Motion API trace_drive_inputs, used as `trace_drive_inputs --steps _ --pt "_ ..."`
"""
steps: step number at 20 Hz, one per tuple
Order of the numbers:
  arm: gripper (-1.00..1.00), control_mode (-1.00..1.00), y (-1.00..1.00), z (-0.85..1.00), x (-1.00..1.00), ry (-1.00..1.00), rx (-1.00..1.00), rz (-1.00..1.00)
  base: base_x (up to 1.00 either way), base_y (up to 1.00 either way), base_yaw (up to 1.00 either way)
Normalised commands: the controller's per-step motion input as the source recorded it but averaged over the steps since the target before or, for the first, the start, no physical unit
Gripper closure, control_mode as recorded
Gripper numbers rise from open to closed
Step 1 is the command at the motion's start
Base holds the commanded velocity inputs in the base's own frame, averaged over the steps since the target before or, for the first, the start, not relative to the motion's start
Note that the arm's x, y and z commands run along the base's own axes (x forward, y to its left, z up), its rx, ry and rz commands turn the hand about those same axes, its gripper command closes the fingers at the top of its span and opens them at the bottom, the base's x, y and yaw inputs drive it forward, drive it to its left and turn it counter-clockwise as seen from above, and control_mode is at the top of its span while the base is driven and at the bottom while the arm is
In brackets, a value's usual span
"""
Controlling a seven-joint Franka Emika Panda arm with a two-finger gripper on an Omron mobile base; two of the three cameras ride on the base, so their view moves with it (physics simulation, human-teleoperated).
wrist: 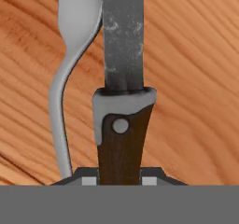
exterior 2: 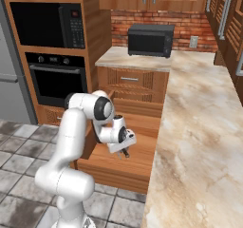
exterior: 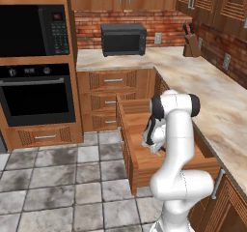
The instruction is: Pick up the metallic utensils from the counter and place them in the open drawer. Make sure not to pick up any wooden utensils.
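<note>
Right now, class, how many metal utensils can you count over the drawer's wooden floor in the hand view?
2: a dark-handled knife running up the centre, and a silver spoon just left of it. Others may be hidden.

We scan for text, nothing legible. Microwave (exterior: 123, 39) on the back counter (exterior: 202, 81): no brand we can read. Wall oven (exterior: 37, 93) panel: dials, display too blurry. Upper oven keypad (exterior: 59, 30): red blur, btns too small. Knife (wrist: 122, 101) handle: rivet, no mark.

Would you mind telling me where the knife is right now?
The knife is held in the gripper over the open drawer, and in the hand view a spoon lies just to its left against the wood.
</note>
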Motion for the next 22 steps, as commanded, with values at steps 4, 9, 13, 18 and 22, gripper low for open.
trace_drive_inputs --steps 4,9,13,18,22 --pt "1.00 -1.00 -0.07 -0.42 0.60 -0.03 0.02 0.07 0.00 0.00 0.00" --pt "1.00 -1.00 -0.03 -0.76 0.48 0.00 0.04 0.09 0.00 0.00 0.00" --pt "1.00 -1.00 0.00 -0.68 0.29 0.02 0.05 0.07 0.00 0.00 0.00" --pt "-1.00 -1.00 0.43 -0.46 -0.10 -0.02 -0.01 0.01 0.00 0.00 0.00" --pt "-1.00 -1.00 0.75 -0.01 -0.33 -0.08 -0.14 0.00 0.00 0.00 0.00"
